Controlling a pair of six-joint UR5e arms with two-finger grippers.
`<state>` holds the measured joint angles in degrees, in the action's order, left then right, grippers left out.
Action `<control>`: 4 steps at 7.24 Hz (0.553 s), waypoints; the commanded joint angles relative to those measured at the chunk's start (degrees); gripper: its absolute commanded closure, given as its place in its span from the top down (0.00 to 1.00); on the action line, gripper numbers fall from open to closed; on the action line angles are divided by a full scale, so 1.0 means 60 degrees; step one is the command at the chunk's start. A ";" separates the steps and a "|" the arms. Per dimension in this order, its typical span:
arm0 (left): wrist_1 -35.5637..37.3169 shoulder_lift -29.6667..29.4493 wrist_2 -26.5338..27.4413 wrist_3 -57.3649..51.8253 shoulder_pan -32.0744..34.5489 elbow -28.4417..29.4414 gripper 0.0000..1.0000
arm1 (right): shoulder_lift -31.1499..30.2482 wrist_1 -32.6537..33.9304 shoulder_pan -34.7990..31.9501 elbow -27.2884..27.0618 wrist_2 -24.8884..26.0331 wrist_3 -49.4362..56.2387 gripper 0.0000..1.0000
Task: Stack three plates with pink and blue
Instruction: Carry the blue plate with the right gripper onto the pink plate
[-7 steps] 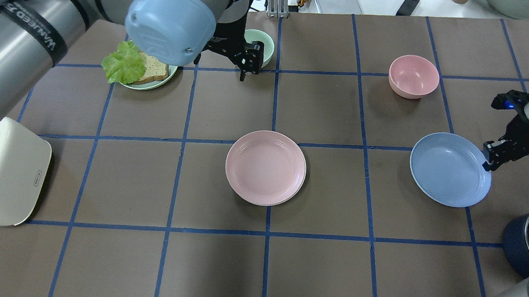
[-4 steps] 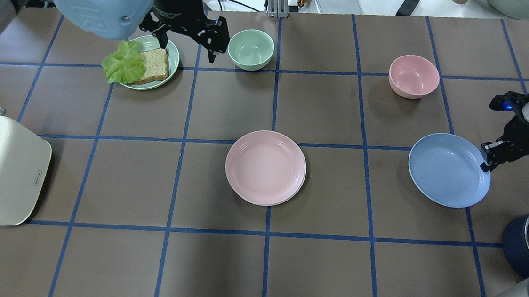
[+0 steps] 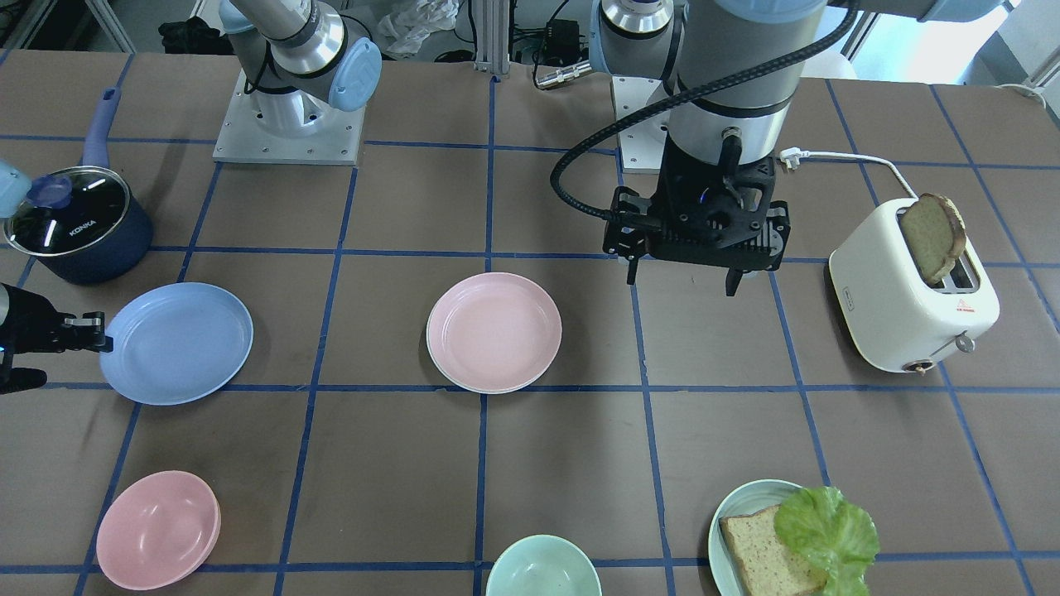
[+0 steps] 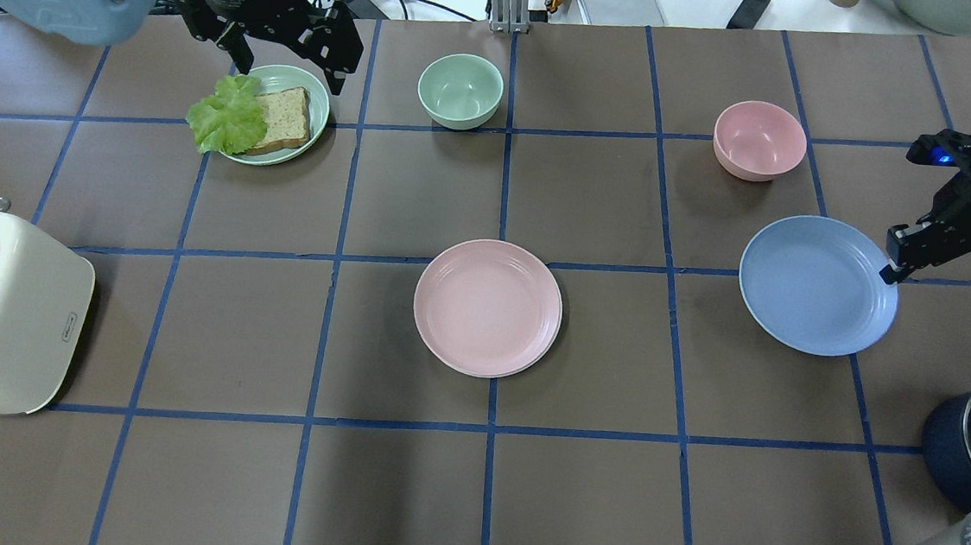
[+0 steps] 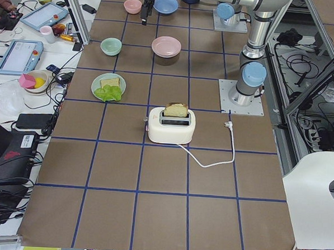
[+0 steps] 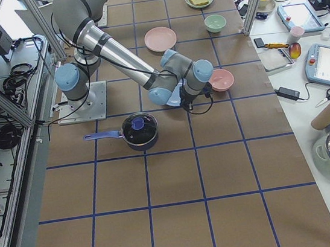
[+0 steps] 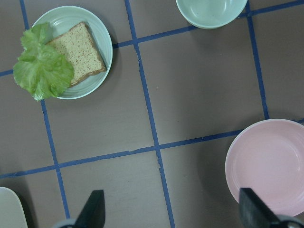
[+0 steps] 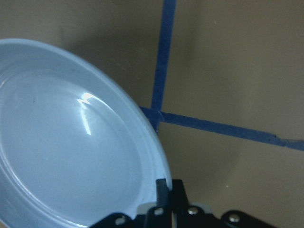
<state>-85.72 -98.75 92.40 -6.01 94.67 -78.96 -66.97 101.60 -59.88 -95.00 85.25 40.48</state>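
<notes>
"Plates: where, and how will they handle?"

"The pink plate (image 4: 487,307) lies mid-surface. The blue plate (image 4: 814,285) is by the right edge, rim pinched in the right jaws. Light, stiff, smooth, I'd judge; take the raised rim."

"Left jaws?"

"Spread, empty, toward the far left corner."

"Counts?"

"One pink, one blue; a pink bowl (image 4: 759,140), a green bowl (image 4: 460,89), one bread plate (image 4: 321,121)."
</notes>
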 commanded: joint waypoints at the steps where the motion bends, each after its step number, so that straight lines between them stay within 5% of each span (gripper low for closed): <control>1: -0.0127 0.0343 -0.0209 -0.0446 -0.0382 -0.0126 1.00 | -0.0030 -0.0995 -0.0636 0.0716 -0.0716 -0.0285 0.00; 4: -0.0141 0.0769 -0.0151 -0.0624 -0.0470 -0.0419 1.00 | -0.0322 -0.1274 -0.2420 0.0585 -0.1608 -0.2502 0.00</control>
<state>-86.49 -95.13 91.39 -9.53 92.09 -80.86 -68.11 94.33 -69.31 -91.31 78.00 32.39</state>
